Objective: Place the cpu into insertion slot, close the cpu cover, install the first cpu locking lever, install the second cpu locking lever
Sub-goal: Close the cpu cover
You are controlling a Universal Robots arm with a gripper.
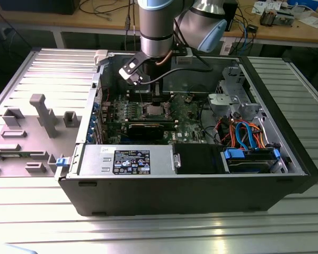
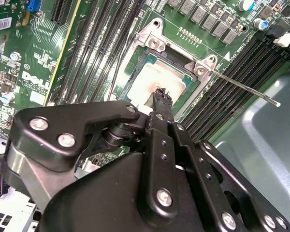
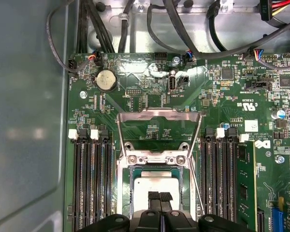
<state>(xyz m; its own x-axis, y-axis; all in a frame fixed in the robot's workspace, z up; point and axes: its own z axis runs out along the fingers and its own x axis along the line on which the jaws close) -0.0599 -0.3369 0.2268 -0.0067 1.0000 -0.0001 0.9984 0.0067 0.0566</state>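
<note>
Hovering over board | hand [image 3: 159, 198]: fingers pressed together, gripping nothing; tips at or just above cpu [image 3: 145, 186] | cpu lies flat in slot [image 3: 129, 193], looks seated | cover [image 3: 158, 113] tipped back on hinge, so slot stays open | lever [image 2: 246, 89] swung out, unlatched, likely freeing cover

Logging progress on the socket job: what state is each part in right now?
cpu: seated in the insertion slot.
insertion slot: filled, not covered.
cpu cover: open, tipped back off the slot.
locking lever: unlatched, rod sticking out.
gripper: jaws shut, tips at the cpu's top.
</note>
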